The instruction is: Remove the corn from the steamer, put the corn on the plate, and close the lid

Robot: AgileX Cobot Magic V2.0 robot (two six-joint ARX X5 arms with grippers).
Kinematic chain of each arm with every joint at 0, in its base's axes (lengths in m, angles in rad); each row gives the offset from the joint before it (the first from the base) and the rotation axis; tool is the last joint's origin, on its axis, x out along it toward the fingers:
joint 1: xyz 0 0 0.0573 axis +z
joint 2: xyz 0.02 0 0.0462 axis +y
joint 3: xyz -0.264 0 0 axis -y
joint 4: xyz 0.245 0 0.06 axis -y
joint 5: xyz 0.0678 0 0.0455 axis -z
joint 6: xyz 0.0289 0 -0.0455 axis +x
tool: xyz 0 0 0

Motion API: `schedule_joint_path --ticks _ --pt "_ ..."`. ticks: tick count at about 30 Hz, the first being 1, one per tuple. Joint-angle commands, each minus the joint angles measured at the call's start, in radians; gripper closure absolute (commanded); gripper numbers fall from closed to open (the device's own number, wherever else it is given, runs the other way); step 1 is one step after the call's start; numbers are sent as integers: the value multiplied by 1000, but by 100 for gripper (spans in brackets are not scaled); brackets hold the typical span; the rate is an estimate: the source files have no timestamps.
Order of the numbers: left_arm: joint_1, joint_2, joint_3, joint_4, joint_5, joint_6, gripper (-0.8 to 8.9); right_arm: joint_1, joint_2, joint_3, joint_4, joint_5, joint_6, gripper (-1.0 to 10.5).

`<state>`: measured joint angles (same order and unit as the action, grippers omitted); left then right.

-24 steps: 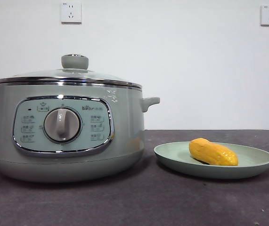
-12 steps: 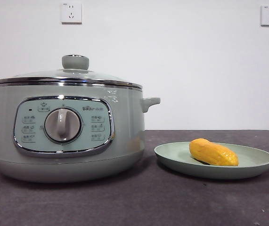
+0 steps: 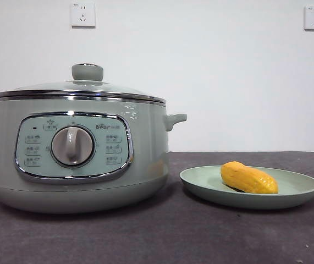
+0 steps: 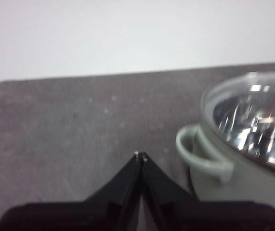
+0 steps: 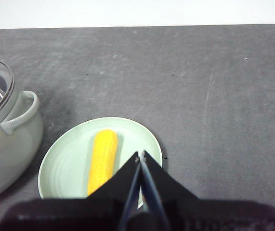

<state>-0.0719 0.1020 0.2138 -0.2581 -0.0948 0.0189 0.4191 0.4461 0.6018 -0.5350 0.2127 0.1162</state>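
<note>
The sage-green steamer (image 3: 74,154) stands at the left of the front view with the glass lid (image 3: 80,88) seated on its chrome rim. To its right, the yellow corn (image 3: 248,178) lies on the pale green plate (image 3: 299,195). My left gripper (image 4: 140,155) is shut and empty, held above the table beside the steamer's side handle (image 4: 200,156). High and short of the plate (image 5: 65,166) hangs my right gripper (image 5: 140,155), shut and empty, with the corn (image 5: 102,161) well beyond and below its tips. Neither arm shows in the front view.
Dark grey cloth (image 3: 173,236) covers the table. Behind it is a white wall with two sockets (image 3: 83,14). The table's far edge shows in both wrist views.
</note>
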Motion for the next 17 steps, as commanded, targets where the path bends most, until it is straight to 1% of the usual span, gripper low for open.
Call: schedule_joint_path --ticks 1,10,17 --pt "7 -33 -69 26 -3 6 817 1 -1 -10 2 3 9 943" --pt "23 -97 -189 32 -2 -27 817 1 -1 -10 2 3 10 943" --pt "32 -100 -195 39 -3 -44 817 1 -1 -10 2 3 9 943"
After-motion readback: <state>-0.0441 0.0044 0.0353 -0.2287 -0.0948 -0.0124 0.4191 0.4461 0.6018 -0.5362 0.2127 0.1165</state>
